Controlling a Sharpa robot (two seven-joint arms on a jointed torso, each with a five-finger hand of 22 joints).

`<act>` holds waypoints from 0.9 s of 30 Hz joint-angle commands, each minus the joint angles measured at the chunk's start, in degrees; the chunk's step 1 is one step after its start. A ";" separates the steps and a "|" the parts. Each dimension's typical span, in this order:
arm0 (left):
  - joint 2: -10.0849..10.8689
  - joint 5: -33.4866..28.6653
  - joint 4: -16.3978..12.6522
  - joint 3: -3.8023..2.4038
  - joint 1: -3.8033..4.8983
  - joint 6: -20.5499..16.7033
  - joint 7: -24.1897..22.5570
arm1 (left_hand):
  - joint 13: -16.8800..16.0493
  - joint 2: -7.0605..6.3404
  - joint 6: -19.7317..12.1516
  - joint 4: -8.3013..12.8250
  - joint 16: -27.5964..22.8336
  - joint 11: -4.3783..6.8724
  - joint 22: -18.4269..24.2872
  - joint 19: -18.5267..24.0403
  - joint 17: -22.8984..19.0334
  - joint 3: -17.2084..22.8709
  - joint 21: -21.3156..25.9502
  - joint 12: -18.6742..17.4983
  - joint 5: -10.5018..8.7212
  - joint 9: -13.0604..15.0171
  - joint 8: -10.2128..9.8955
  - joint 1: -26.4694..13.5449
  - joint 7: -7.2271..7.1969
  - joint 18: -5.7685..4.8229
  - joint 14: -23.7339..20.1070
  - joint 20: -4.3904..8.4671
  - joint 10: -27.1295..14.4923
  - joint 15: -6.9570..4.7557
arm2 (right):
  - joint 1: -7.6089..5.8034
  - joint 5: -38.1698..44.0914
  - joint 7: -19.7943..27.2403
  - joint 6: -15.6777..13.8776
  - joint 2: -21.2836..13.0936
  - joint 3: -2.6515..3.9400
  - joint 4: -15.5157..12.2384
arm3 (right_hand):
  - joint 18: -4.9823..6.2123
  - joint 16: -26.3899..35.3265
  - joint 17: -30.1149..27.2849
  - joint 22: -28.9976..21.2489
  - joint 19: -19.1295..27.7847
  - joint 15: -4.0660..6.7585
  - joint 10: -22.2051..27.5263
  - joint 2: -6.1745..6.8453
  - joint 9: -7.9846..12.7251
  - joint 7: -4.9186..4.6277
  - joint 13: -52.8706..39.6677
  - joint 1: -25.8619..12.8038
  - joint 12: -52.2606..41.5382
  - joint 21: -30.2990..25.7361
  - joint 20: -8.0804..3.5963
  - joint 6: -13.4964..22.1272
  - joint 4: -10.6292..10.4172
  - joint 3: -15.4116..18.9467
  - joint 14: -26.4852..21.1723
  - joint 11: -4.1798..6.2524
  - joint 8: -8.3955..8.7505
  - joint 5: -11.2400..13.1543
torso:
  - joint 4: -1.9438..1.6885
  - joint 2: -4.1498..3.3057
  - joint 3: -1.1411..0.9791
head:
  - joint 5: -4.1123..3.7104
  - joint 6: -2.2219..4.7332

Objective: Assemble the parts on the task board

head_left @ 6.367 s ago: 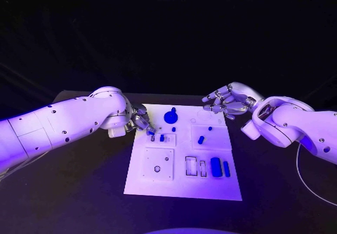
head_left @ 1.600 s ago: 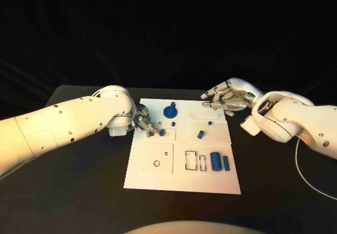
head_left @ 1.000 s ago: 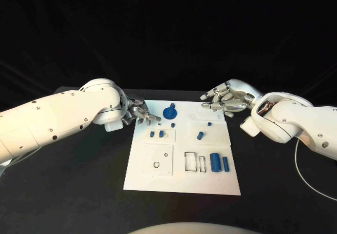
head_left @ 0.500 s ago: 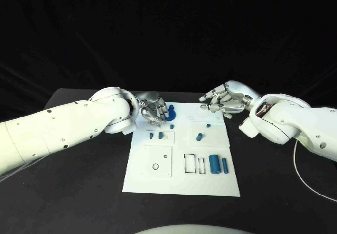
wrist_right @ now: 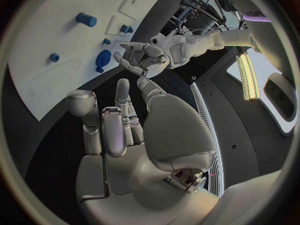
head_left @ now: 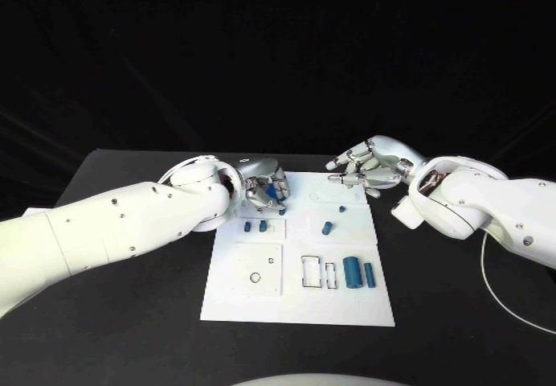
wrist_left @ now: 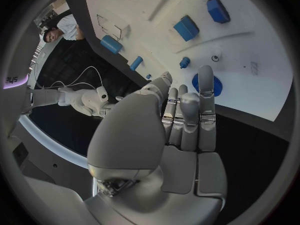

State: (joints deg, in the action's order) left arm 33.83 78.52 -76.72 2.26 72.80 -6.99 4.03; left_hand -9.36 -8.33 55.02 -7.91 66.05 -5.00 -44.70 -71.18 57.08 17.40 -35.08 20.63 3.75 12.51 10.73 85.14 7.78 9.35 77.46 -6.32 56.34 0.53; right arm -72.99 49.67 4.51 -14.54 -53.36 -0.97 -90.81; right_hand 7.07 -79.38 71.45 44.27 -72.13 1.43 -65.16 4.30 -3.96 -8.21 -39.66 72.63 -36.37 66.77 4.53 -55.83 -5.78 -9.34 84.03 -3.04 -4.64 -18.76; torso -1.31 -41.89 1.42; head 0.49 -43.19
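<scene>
The white task board lies mid-table. My left hand hovers over the round blue part at the board's far left corner, which is partly hidden by the fingers. In the left wrist view the fingers are partly bent with nothing in them, and the round blue part lies just past the fingertips. My right hand hangs over the board's far right corner, fingers apart and empty. Two small blue pieces stand near the board's left edge.
More blue parts sit on the board: a slanted piece, a tiny peg and two cylinders beside rectangular slots. A white cable trails on the black table at the right.
My left hand has left the two small pieces at the board's left edge and moved to the far end, over the round blue part. The right hand has barely moved.
</scene>
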 commanded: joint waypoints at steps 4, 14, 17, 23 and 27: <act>-1.29 6.38 1.12 0.03 -0.46 2.74 2.20 | 1.24 -0.03 1.24 -0.28 4.41 0.12 -5.29 -3.23 3.91 -0.12 -6.42 -0.66 -0.10 -0.92 -0.79 -0.86 -0.12 -0.09 2.20 0.28 0.99 -0.23 | 0.04 0.30 0.44 0.60 0.10 0.01 0.02 | 1.09 0.37 -0.06 -0.16 0.46 0.14 0.16 -0.27 -0.04 0.13 0.10 0.17 0.13 -0.26 -0.15 -0.42 -0.07 -0.26 2.45 0.15 -0.17 -0.08 | 0.06 -0.02 -0.06 | -0.05 -0.15; -2.71 7.03 2.78 0.02 -0.75 4.63 3.76 | 2.32 -0.19 2.39 -0.36 7.61 0.24 -9.67 -5.27 6.86 -0.21 -11.49 -1.21 -0.05 -1.69 -1.34 -1.33 -0.18 -0.93 3.70 0.41 1.88 -0.34 | 0.05 0.30 0.47 0.58 0.10 0.01 -0.08 | 1.09 0.37 -0.06 -0.16 0.46 0.14 0.16 -0.27 -0.04 0.13 0.10 0.17 0.13 -0.26 -0.15 -0.42 -0.07 -0.26 2.45 0.15 -0.17 -0.08 | -0.01 0.02 -0.05 | -0.23 -0.29; -3.13 7.50 3.37 0.02 -0.78 5.10 3.83 | 2.56 0.02 2.93 -0.28 7.97 0.40 -10.23 -5.48 7.01 0.00 -12.07 -1.28 -0.03 -1.81 -1.33 -1.20 -0.39 -0.99 3.82 0.47 2.35 -0.45 | 0.05 0.30 0.48 0.59 0.13 0.01 -0.09 | 1.09 0.38 -0.07 -0.20 0.47 0.14 0.17 -0.28 -0.04 0.13 0.10 0.19 0.14 -0.28 -0.15 -0.42 -0.06 -0.26 2.45 0.14 -0.18 -0.08 | 0.01 0.03 -0.04 | -0.20 -0.34; -3.72 7.90 4.04 0.02 -1.11 5.12 3.32 | 3.10 0.18 3.80 -0.20 9.53 0.76 -12.73 -6.46 8.61 0.33 -14.94 -1.56 -0.03 -2.14 -1.52 -1.21 -0.71 -1.43 4.57 0.71 3.51 -0.75 | 0.05 0.41 0.49 0.54 0.16 0.01 -0.10 | 1.10 0.39 -0.08 -0.24 0.48 0.14 0.18 -0.30 -0.04 0.13 0.11 0.22 0.14 -0.31 -0.15 -0.43 -0.06 -0.27 2.45 0.14 -0.18 -0.08 | -0.04 0.02 -0.02 | -0.41 -0.30; -4.12 7.98 4.33 0.02 -1.36 4.86 2.88 | 3.45 0.25 3.83 -0.06 10.46 0.87 -14.24 -7.02 9.59 0.67 -16.65 -1.83 -0.01 -2.48 -1.98 -1.11 -0.69 -1.73 5.03 0.82 4.24 -0.86 | 0.04 0.51 0.51 0.49 0.20 0.01 -0.05 | 1.10 0.39 -0.08 -0.24 0.48 0.14 0.18 -0.30 -0.04 0.13 0.11 0.22 0.14 -0.31 -0.15 -0.43 -0.06 -0.27 2.45 0.14 -0.18 -0.08 | -0.05 -0.01 0.01 | -0.43 -0.34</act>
State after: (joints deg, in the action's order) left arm 29.93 85.59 -72.42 2.30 71.50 -2.94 7.32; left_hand -5.96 -8.53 58.47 -7.97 76.34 -4.04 -58.73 -77.83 66.52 17.65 -51.49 18.97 3.75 10.06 9.07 84.03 7.15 8.43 82.24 -5.52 60.16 -0.40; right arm -72.98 49.72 4.55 -14.53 -53.23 -0.97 -90.84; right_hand 7.06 -79.37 71.45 44.09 -71.91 1.43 -65.17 4.30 -3.96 -8.21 -39.61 72.63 -36.37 66.78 4.32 -55.83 -5.77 -9.34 84.03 -3.05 -4.64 -18.76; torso -1.34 -41.87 1.40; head 0.03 -43.52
